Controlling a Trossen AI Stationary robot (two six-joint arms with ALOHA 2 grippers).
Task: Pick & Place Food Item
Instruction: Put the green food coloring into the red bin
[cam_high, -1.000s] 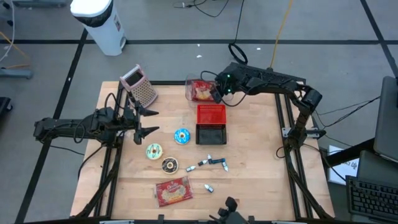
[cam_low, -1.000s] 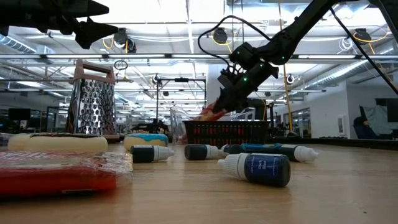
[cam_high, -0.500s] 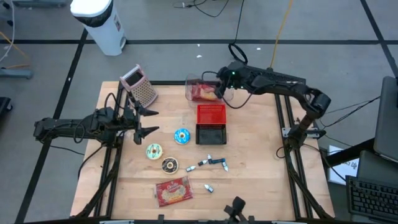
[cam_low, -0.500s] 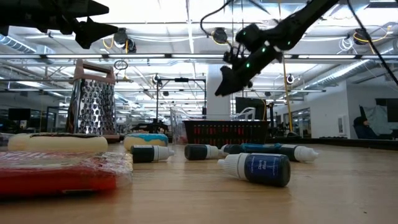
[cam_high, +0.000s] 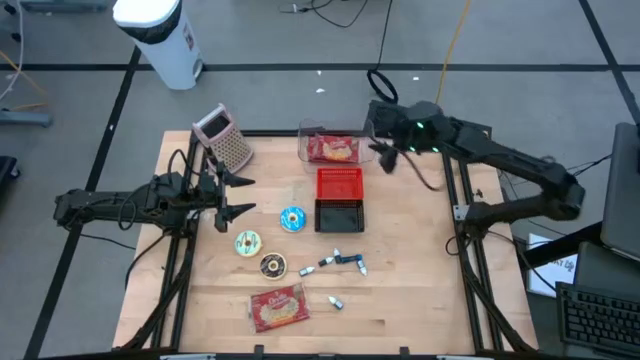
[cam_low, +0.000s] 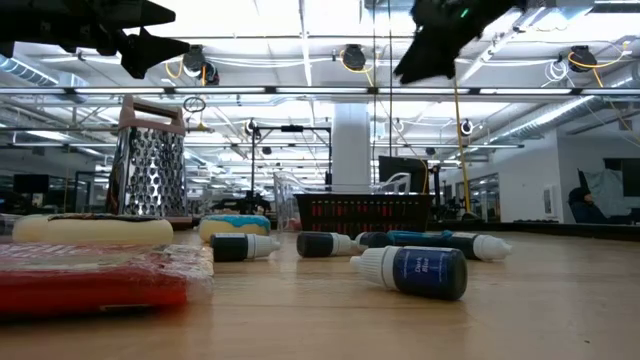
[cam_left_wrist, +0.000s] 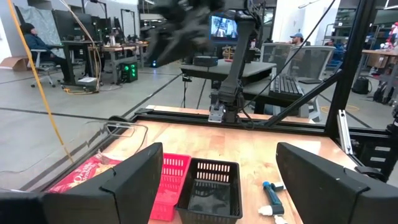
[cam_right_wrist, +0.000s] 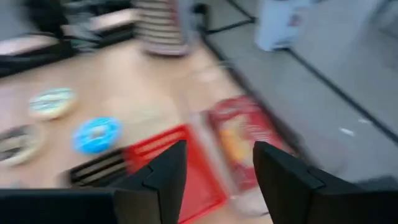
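Observation:
A red food packet (cam_high: 331, 148) lies flat inside a clear container (cam_high: 303, 150) at the table's far edge; the right wrist view shows the red packet (cam_right_wrist: 241, 138) too. My right gripper (cam_high: 384, 157) hangs open in the air, just right of the container, with nothing between its fingers (cam_right_wrist: 163, 174). High in the low view, the right gripper (cam_low: 428, 52) is well above the table. A second red packet (cam_high: 278, 307) lies near the front edge. At the left side of the table my left gripper (cam_high: 238, 196) is open, level and holding nothing.
A red basket (cam_high: 339, 183) and a black basket (cam_high: 338, 215) sit mid-table. Nearby are a blue donut (cam_high: 291, 218), a pale donut (cam_high: 247, 242), a chocolate donut (cam_high: 272, 265), small bottles (cam_high: 341, 262) and a metal grater (cam_high: 228, 138). A white bin (cam_high: 160, 35) stands off the table.
My right gripper has risen from the clear container and drawn back toward the table's right edge. It has come away from the red packet, which stays lying in the container.

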